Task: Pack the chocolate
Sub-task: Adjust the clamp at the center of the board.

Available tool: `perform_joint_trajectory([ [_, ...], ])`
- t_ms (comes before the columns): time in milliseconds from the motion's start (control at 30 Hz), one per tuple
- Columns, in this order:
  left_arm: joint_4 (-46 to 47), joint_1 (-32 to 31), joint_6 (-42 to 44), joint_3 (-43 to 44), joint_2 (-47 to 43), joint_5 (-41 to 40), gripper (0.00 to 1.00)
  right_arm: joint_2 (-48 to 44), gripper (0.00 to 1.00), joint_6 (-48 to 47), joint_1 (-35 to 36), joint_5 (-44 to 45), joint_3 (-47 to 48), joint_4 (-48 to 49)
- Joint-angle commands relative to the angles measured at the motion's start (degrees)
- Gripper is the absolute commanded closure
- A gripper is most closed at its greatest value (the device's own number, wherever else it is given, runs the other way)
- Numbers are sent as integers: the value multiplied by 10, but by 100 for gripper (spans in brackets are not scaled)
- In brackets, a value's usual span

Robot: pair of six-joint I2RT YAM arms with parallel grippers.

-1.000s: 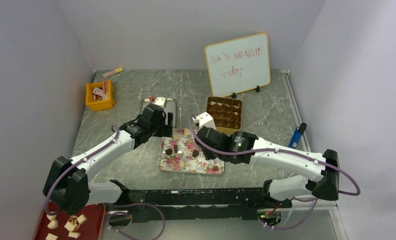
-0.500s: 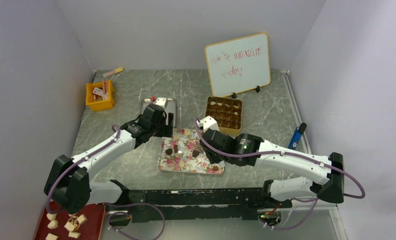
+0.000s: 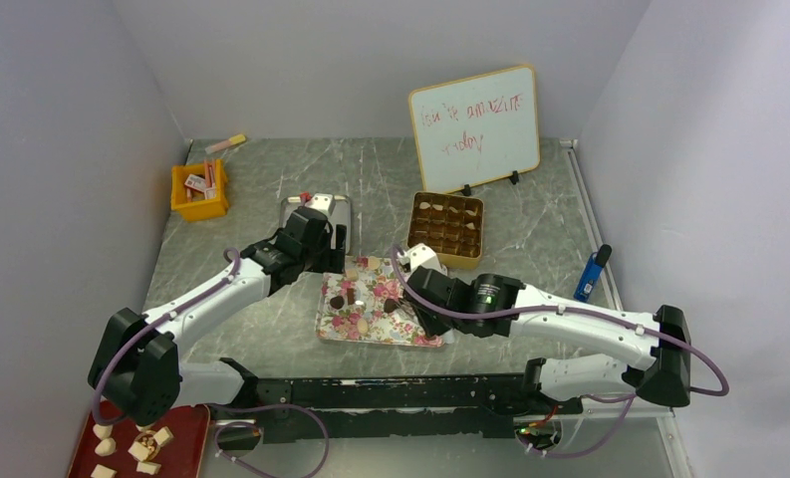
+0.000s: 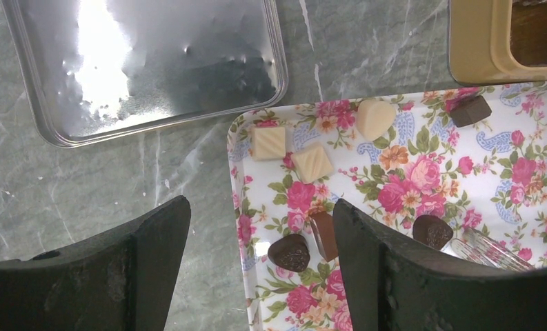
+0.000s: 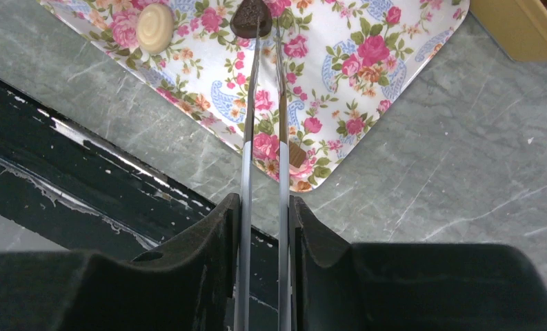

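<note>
1. Right claw (image 5: pixel 263 207) first: pinching a pair of slim silver metal tweezers (image 5: pixel 250 103), blades nearly together.
2. Tips down at a dark brown heart-shaped chocolate (image 5: pixel 250 17) on the rectangular floral tray (image 5: pixel 367 62); touching it, but gripped or not, cannot tell.
3. Over to the left claw (image 4: pixel 259 214): spread wide, holding nothing, hanging above the tray's left edge.
4. Below it on the tray: two cream-white square chocolates (image 4: pixel 269 142), a cream rounded piece (image 4: pixel 375 117), a brown bar (image 4: pixel 323 234), more dark hearts (image 4: pixel 289 252).
5. Just behind the tray: gold compartmented box (image 4: pixel 474 41), some cells filled; shiny silver tin lid (image 4: pixel 153 69) to its left.
6. Propped at the back: whiteboard (image 3: pixel 475 127) with faint red handwriting, looks like "You're amazing today".
7. Far left: orange plastic bin (image 3: pixel 200 209) of red-and-white packets (image 3: pixel 196 183), print too small to read.
8. Near-left corner: dark red tray (image 3: pixel 186 438) with cream pieces (image 3: pixel 105 447).
</note>
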Motion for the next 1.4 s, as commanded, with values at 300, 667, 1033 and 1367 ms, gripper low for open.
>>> perform_joint_trajectory([
  [300,28,-3,-3,6,6,6,20,-43,100,104,3,169,79,-118],
  [667,36,-3,3,13,16,17,20,-70,100,293,-18,340,127,-303],
  [1033,33,-2,9,5,4,25,20,-77,100,225,-136,391,54,-212],
  [1367,33,-2,16,18,13,34,20,-114,100,-80,-366,259,-113,210],
])
